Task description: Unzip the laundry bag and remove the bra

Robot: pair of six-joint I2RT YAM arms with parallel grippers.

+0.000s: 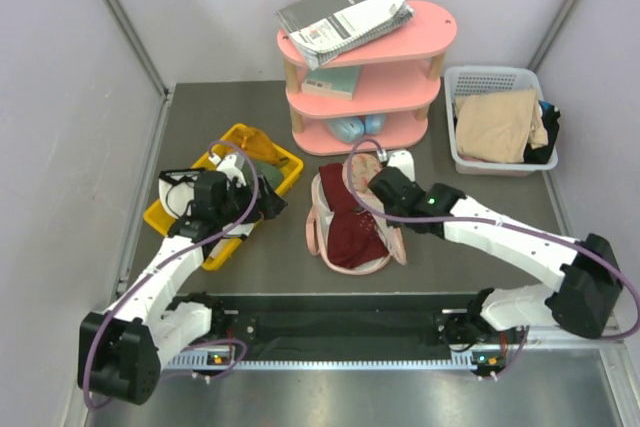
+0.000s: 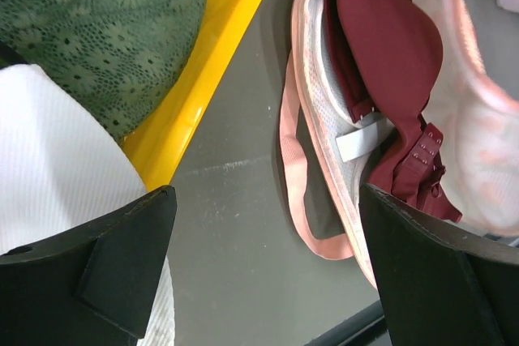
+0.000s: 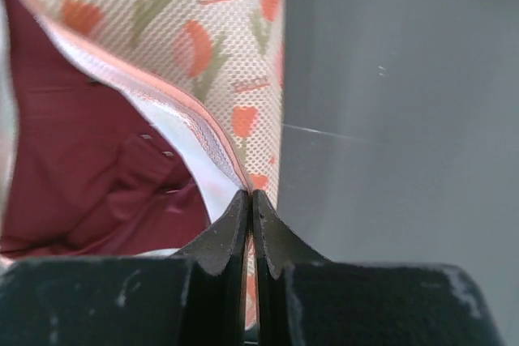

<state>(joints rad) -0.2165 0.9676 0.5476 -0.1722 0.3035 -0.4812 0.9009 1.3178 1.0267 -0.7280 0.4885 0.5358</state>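
One table (image 1: 270, 257): dark grey, carrying everything below, with both arm bases at its near edge.
Pink shelf (image 1: 365, 77): three tiers at the far side, with grey and green booklets (image 1: 345, 12) stacked on top.
White lattice basket (image 1: 500, 75): far right, holding a beige cloth (image 1: 495, 122).
Yellow bin (image 1: 290, 162) (image 2: 211, 62): left of centre, with an olive-green lace cloth (image 2: 97, 30) inside.
Laundry bag (image 1: 318, 222) (image 2: 478, 143) (image 3: 219, 30): middle of the table, between bin and right arm, lying unzipped and partly open – the tulip-printed flap is held up by the right gripper.
Bra (image 1: 350, 232) (image 2: 389, 38) (image 3: 81, 160): dark maroon, inside the opened bag, with its hook-and-eye band toward the near rim.
Left gripper (image 1: 268, 197) (image 2: 268, 192): fingers spread apart and holding nothing, hanging over bare table between the bin's edge and the bag.
Right gripper (image 1: 368, 185) (image 3: 251, 196): fingertips pressed together – pinching the bag's pink-trimmed edge at the far right of the opening.
Pink loop strap (image 2: 293, 160): lying flat on the table just beside the bag's left rim.
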